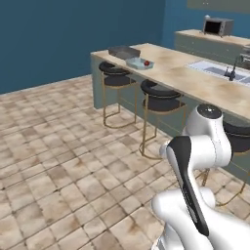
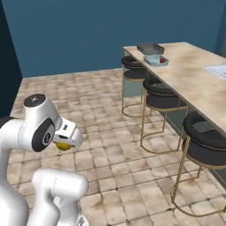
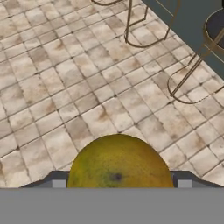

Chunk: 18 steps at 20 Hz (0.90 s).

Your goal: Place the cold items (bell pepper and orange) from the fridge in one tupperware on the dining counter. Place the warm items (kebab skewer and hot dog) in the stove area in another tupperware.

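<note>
No brand, label or writing is showing on anything here. The orange is sitting between the fingers of the gripper; the jaws are standing wide and are closed around the fruit. Its skin is matte, yellow-orange with a greenish tint, and a small dark spot is marking its round front. In the right base view the orange is peeking out as a small yellow ball under the white hand, low above the floor.

The floor is made of square beige stone tiles with brown blotches and dark joints. The dining counter is having a light, marbled stone top on a grey-green body. Near its far end a clear, shallow tupperware is lying, with something small and red inside it, probably the bell pepper, though it is too small to tell. Just behind it, a second tupperware, dark grey and rectangular, is resting. Bar stools with round black cushions and thin brass frames are standing along the counter. On the back counter a boxy microwave is sitting, and a steel sink with a dark tap is set in the counter top.
</note>
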{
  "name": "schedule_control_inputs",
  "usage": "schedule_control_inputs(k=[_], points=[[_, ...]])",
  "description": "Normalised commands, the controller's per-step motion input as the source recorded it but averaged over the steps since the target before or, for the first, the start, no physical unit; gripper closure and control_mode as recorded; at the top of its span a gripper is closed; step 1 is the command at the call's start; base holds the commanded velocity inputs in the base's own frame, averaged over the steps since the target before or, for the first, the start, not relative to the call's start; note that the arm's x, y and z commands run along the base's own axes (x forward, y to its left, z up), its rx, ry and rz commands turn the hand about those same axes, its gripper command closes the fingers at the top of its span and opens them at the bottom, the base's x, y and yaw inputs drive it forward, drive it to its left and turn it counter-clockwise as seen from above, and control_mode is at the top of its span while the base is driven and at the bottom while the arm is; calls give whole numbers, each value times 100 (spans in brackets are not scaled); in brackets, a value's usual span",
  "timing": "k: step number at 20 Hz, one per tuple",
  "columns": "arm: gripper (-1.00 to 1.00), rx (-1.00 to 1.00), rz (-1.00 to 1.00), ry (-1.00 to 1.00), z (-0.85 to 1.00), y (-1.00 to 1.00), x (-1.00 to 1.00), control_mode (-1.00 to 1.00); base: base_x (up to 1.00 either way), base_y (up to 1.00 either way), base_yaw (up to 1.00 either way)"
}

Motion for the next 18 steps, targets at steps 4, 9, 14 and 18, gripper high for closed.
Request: schedule_control_inputs(k=[4, 9, 14, 18], points=[[100, 0, 0, 0, 0, 0, 0, 100, 100, 64, -12], [100, 0, 0, 0, 0, 0, 0, 100, 100, 58, -14], [100, 0, 0, 0, 0, 0, 0, 100, 100, 68, -15], [100, 0, 0, 0, 0, 0, 0, 100, 100, 78, -16]])
